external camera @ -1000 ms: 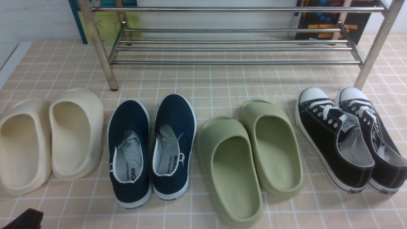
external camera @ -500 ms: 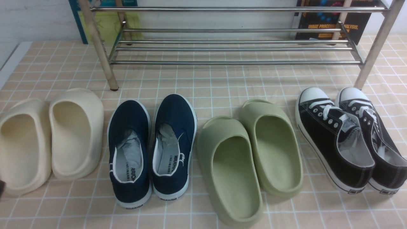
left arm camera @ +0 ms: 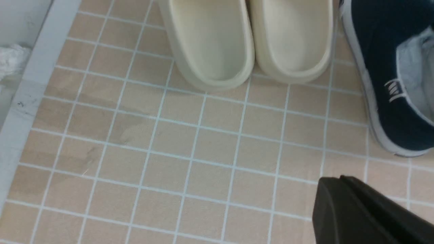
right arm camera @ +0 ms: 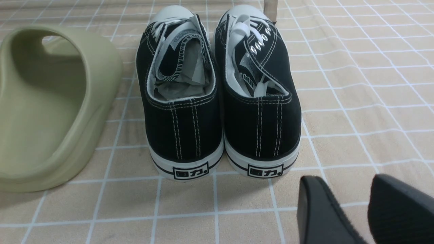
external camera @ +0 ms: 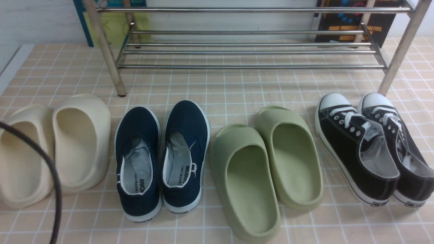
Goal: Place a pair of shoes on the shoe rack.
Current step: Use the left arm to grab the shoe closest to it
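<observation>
While the pair of shoes (external camera: 186, 125) is stood on the tiled floor (external camera: 237, 91), in front of the shoe rack (external camera: 251, 52) and not on it, nothing is gripped by either arm. The navy pair is set side by side, toes toward the rack, between the cream slides (external camera: 81, 142) and the green slides (external camera: 291, 159); the black lace-ups (external camera: 352, 135) are placed furthest right. The left gripper (left arm camera: 339, 179) is seen with fingers pressed together, empty, over bare tiles near one navy heel. The right gripper (right arm camera: 342, 179) is held with a clear gap between its fingers (right arm camera: 318, 210), empty, just behind the lace-up heels. A black cable (external camera: 58, 196) is seen crossing the cream slides
</observation>
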Controlling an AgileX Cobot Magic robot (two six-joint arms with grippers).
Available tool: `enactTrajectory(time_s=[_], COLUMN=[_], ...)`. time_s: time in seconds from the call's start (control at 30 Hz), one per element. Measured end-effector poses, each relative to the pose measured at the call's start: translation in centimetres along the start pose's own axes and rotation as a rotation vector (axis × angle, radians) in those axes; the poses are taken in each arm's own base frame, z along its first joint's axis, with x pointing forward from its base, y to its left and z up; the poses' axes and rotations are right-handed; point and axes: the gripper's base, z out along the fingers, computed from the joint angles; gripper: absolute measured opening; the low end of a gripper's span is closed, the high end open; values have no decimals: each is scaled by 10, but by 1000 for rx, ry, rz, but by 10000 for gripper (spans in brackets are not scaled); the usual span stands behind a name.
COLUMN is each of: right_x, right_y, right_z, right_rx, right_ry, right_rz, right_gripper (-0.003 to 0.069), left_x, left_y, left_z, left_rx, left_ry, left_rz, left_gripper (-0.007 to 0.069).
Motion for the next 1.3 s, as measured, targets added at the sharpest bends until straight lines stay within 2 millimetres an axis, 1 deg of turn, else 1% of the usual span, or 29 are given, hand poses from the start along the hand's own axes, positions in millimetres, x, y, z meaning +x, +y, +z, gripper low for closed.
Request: enactTrajectory(time_s=[0.03,0.07,0.1,0.13,0.23,0.27,0.3,0.37,0.4,0.43,0.5,0.53,0.57,0.6,0.63,0.7,0.73,0.77,0.8,0.83,0.87,0.9,0.97,1.0,1.07,1.1,1.17,1.23,1.3], right_x=[0,0,0,0,0,0,0,0,0,0,0,0,0,0,0,0,0,0,0,0,0,0,0,0,0,0,0,0,0], right_y=[0,0,0,0,0,0,0,0,0,0,0,0,0,0,0,0,0,0,0,0,0,0,0,0,0,0,0,0,0], right_z=[0,0,0,0,0,0,0,0,0,0,0,0,0,0,0,0,0,0,0,0,0,0,0,0,0,0,0,0,0], right_rx=[0,0,0,0,0,0,0,0,0,0,0,0,0,0,0,0,0,0,0,0,0,0,0,0,0,0,0,0,0], right_ry=[0,0,0,0,0,0,0,0,0,0,0,0,0,0,0,0,0,0,0,0,0,0,0,0,0,0,0,0,0], right_rz=[0,0,0,0,0,0,0,0,0,0,0,0,0,0,0,0,0,0,0,0,0,0,0,0,0,0,0,0,0], right_gripper=[237,237,237,237,237,237,237,237,237,237,237,237,237,237,237,237,237,237,237,237,237,237,237,237,237,237,237,237,237], left_x=[-5,-5,-11,-13,-18,-18,-20,-22,-23,-25,-27,-29,-29,-31,-33,-34,-34,-33,-33,-31,-29,-26,-23,-21,-21,-21,-23,-27,-39], left_y=[-3,-4,-14,-16,-43,-45,-56,-70,-75,-82,-89,-96,-97,-103,-105,-111,-111,-114,-115,-117,-118,-119,-121,-123,-124,-124,-123,-121,-119], left_z=[8,10,22,25,51,53,65,83,91,101,113,126,129,140,144,159,160,169,172,181,185,194,202,207,209,209,207,199,183], left_rx=[8,11,42,45,111,113,126,138,141,147,153,161,163,167,169,173,173,171,169,160,156,145,140,138,138,138,131,122,120], left_ry=[34,43,88,100,200,205,239,264,269,272,270,266,266,264,261,262,263,271,274,291,300,325,343,351,354,355,358,361,345], left_rz=[34,42,110,119,228,235,233,210,201,183,175,173,175,171,171,174,174,180,183,193,196,195,187,178,166,164,164,167,162], left_gripper=[20,23,54,64,198,198,279,382,410,472,517,568,572,592,595,588,587,570,563,533,517,464,387,314,212,189,71,47,46])
